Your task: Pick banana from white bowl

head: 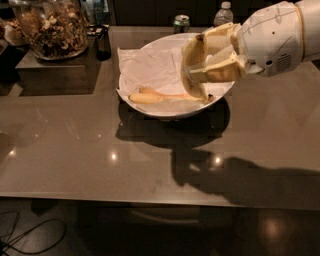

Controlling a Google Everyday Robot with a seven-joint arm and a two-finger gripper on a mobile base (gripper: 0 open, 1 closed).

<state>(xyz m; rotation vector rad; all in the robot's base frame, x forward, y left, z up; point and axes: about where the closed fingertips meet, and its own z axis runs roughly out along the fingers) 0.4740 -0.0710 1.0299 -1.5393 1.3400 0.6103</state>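
The white bowl [161, 113] lined with crinkled white paper stands at the middle back of the brown table. My gripper [206, 56] comes in from the right, over the bowl's right half. It is shut on the banana [191, 67], a long curved yellow one held steeply, with its lower end close to the paper by the bowl's right rim. Pale strips of banana peel [150, 97] lie in the front of the bowl.
A glass jar of brown snacks [52, 25] sits on a dark box [55, 70] at the back left. A green can [181, 22] and a water bottle [223, 12] stand behind the bowl. The table's front edge [150, 197] runs across below.
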